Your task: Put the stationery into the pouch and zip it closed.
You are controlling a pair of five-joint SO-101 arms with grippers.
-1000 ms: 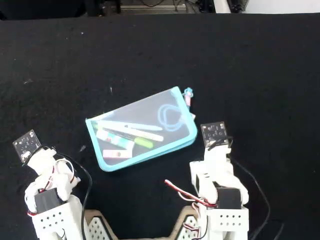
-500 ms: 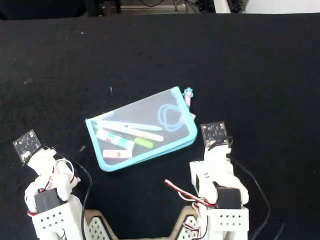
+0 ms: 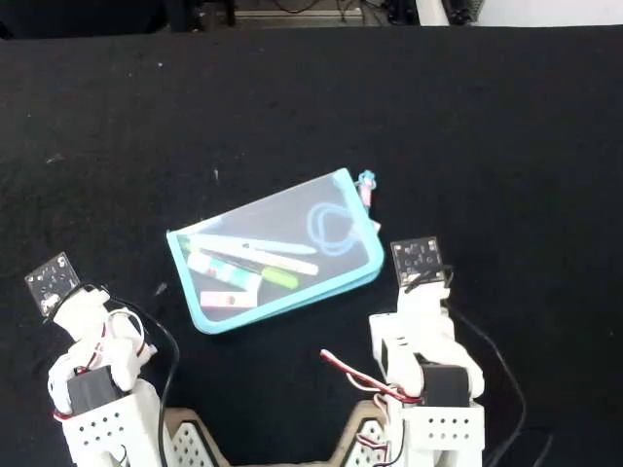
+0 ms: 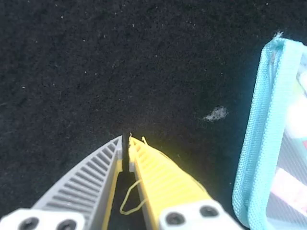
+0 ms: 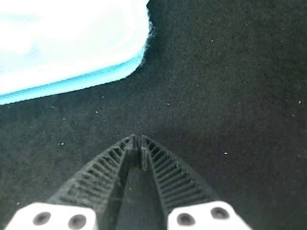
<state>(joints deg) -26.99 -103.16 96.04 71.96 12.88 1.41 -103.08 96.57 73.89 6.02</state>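
One transparent pouch [image 3: 277, 251] with turquoise edging is shown lying flat and tilted at the centre of the high view, on the black table cloth [image 3: 487, 126]. The stationery is seen through the clear face: a pale pen [image 3: 238, 243], a white marker with a green end [image 3: 282, 268], a short multicoloured piece [image 3: 224, 272], one white-and-pink block [image 3: 229, 300] and one blue looped cord [image 3: 329, 226]. One pink zipper charm [image 3: 366, 185] is located at the pouch's upper right corner. Two arms are folded at the lower edge, one at lower left [image 3: 92, 360] and one at lower right [image 3: 423, 341]. The left gripper [image 4: 128, 141] is seen with its jaws pressed together on nothing, near the pouch's edging [image 4: 259, 143] and a lint speck [image 4: 214, 114]. The right gripper [image 5: 136, 143] is likewise closed and empty, near a pouch corner [image 5: 72, 43].
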